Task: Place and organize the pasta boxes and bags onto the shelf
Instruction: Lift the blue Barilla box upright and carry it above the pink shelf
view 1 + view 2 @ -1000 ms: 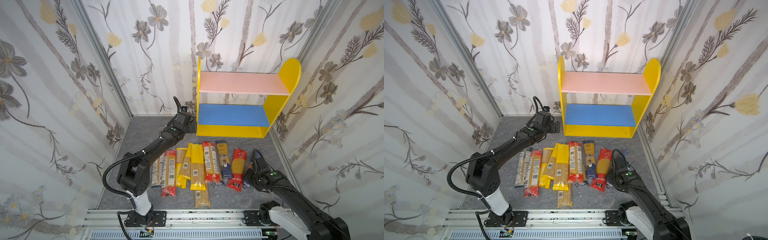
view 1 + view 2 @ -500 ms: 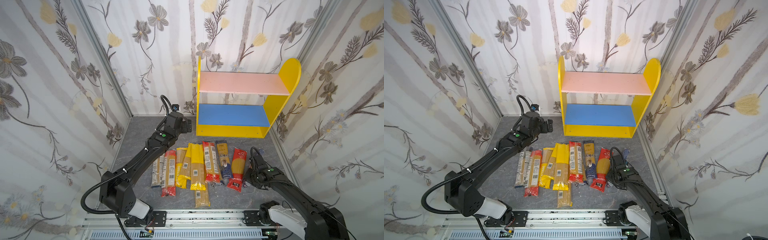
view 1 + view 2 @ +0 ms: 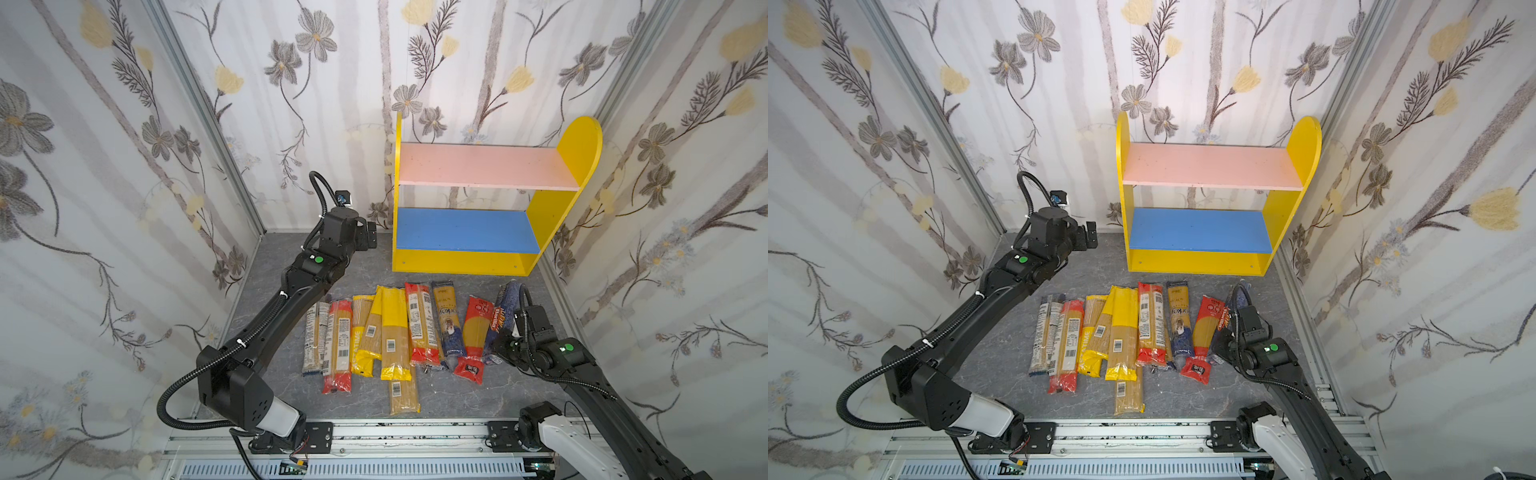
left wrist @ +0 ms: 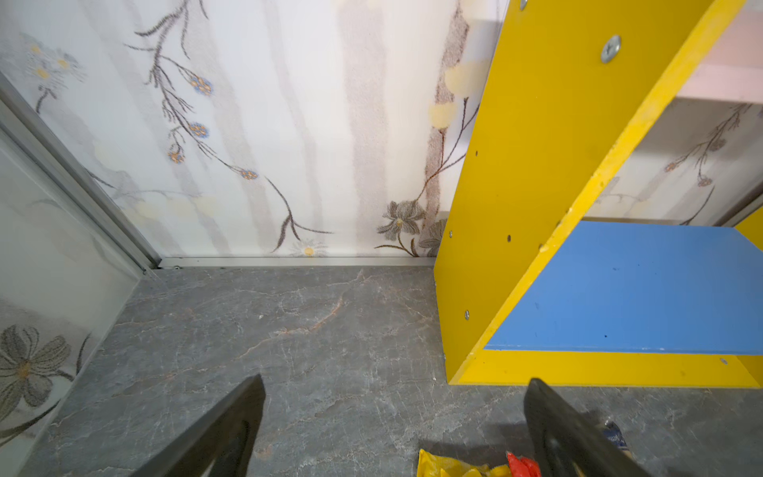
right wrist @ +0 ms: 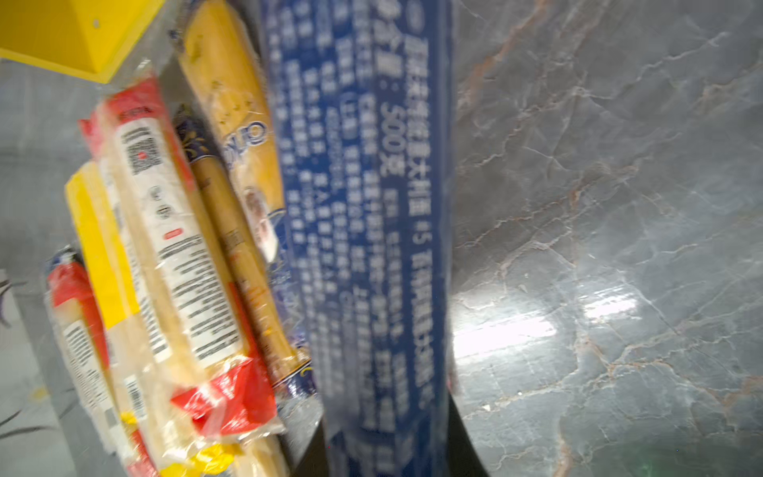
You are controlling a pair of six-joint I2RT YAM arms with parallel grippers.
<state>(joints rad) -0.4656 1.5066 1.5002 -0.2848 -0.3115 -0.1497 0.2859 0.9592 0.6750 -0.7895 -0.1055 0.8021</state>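
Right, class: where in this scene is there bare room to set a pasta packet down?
Free: pink board and blue board of the shelf, both bare; grey floor between left wall and shelf. Crowded: packet row before the shelf.

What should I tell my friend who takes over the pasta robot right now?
Left gripper: jaws open, holding nothing, beside the left panel of the yellow wooden shelf with a pink upper board and a blue lower board.
Right gripper: jaws closed on the long dark blue pasta packet at the row's right end.
Things: the other clear spaghetti packets, with yellow, red or blue ends, lie in a row on the grey floor before the shelf.
Done: nothing shelved; both boards are bare.
Left: shelve the blue packet, then every other one.
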